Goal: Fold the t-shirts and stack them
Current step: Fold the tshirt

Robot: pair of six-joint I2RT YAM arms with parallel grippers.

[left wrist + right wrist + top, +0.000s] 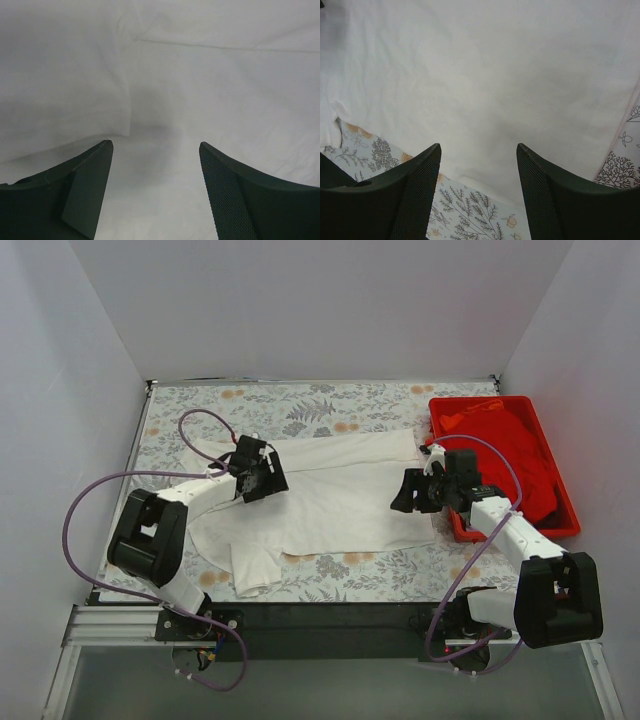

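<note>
left end effector point(155, 144) spread — empty | right end effector point(478, 146) spread — over white t-shirt point(340, 490)

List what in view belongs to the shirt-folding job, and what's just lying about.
Belongs to the job:
white t-shirt, partly folded
red t-shirt, bunched in the tray

Just lying about:
red plastic tray
floral tablecloth

Red tray point(545, 531) walls off R side; far tablecloth point(300, 405) strip open.
</note>
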